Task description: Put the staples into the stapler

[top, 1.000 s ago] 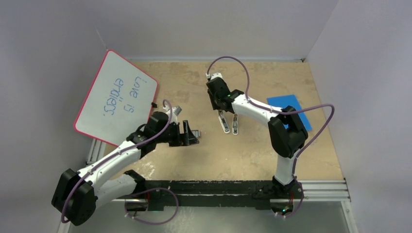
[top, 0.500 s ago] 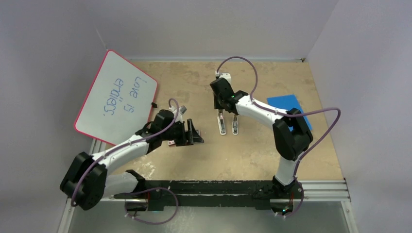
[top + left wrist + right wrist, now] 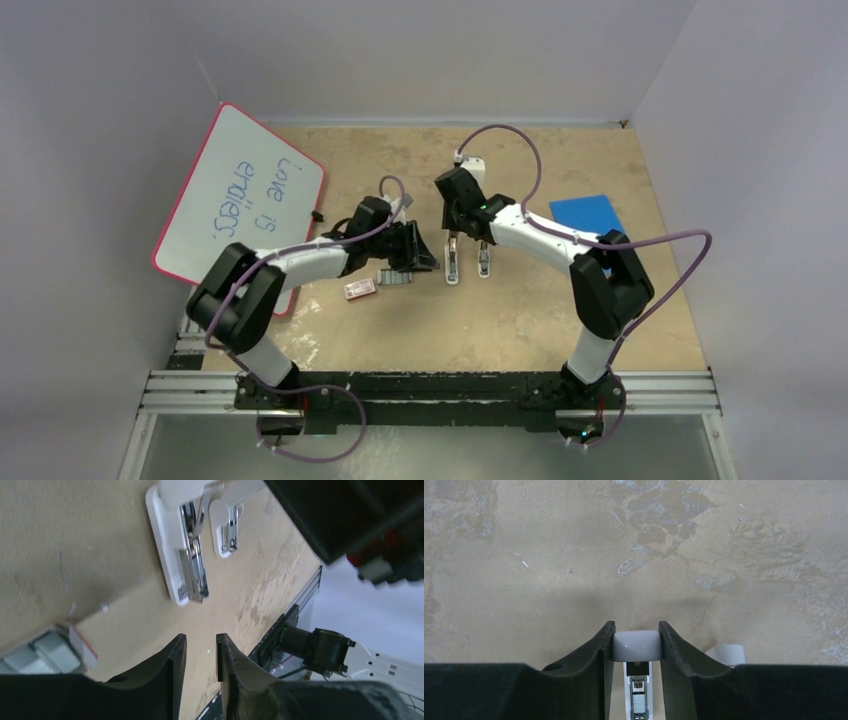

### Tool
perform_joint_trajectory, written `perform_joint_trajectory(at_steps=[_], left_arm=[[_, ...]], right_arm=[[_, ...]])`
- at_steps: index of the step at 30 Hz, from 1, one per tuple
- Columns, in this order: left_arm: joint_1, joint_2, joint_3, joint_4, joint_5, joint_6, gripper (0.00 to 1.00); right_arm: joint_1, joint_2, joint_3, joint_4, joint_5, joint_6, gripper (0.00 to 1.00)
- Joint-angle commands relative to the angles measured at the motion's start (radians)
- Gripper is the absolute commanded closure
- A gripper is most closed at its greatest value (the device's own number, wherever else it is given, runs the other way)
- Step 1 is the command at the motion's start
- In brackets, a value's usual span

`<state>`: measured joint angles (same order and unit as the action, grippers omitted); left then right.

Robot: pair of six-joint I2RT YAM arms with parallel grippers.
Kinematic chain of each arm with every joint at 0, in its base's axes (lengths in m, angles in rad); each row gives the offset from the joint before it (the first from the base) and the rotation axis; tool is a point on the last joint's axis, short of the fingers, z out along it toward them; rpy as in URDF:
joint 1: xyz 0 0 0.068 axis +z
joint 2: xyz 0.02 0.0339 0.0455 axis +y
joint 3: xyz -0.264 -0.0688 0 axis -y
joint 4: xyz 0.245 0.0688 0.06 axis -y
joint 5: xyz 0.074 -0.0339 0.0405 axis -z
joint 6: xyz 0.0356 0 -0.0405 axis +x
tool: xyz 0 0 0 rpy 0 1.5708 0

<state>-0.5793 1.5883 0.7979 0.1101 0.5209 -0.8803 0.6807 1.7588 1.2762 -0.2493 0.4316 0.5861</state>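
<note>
**Top view:** Your right hand (image 3: 457, 228) clamps the far end of the stapler (image 3: 452, 265). The stapler lies mid-counter (image 3: 600, 300), pointing toward 6 o'clock. A shorter white piece (image 3: 484, 262) lies just beside it at 3 o'clock. Your left hand (image 3: 422, 258) hovers at the stapler's 9 o'clock. The staples (image 3: 395, 277) lie on the counter at that hand's 7 o'clock, beside a red-and-white box (image 3: 359, 289). Loading looks not yet begun: the stapler is steadied, but the staples are not picked up.

**Left wrist view:** The left hand (image 3: 200, 640) has its fingers close together with a narrow gap and nothing between them. At 12 o'clock the stapler (image 3: 172, 555) shows its metal channel. You cannot tell whether any strip sits inside. At 8 o'clock, blurred grey blocks beside a red edge are cut off by the frame.

**Right wrist view:** The right hand (image 3: 636, 630) grips the stapler's (image 3: 636, 646) rounded white end. Its length shows between the fingers and runs out of the frame at the bottom.
</note>
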Motion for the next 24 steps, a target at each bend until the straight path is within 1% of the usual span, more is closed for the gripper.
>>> perform_joint_trajectory(at_steps=[1,3,6,7,12,17,24], left_arm=[[-0.026,0.133,0.113,0.018,0.0,0.032,0.73],[-0.032,0.184,0.126,0.04,0.026,0.042,0.74],[-0.039,0.246,0.117,0.128,0.092,0.035,0.73],[-0.041,0.258,0.116,0.131,0.089,0.032,0.74],[-0.045,0.283,0.105,0.118,0.034,0.046,0.82],[-0.045,0.329,0.121,0.116,0.028,0.033,0.84],[-0.054,0.387,0.178,0.022,-0.018,0.008,0.88]], right_arm=[[0.008,-0.028,0.003,0.028,0.026,0.03,0.8],[0.008,-0.026,0.004,0.024,0.028,0.036,0.8],[0.007,-0.023,0.003,0.023,0.029,0.043,0.82],[0.007,-0.025,0.002,0.027,0.025,0.044,0.82],[0.008,-0.03,-0.002,0.031,0.019,0.044,0.82],[0.008,-0.02,-0.007,0.041,0.001,0.043,0.83],[0.018,-0.018,-0.024,0.06,-0.018,0.049,0.83]])
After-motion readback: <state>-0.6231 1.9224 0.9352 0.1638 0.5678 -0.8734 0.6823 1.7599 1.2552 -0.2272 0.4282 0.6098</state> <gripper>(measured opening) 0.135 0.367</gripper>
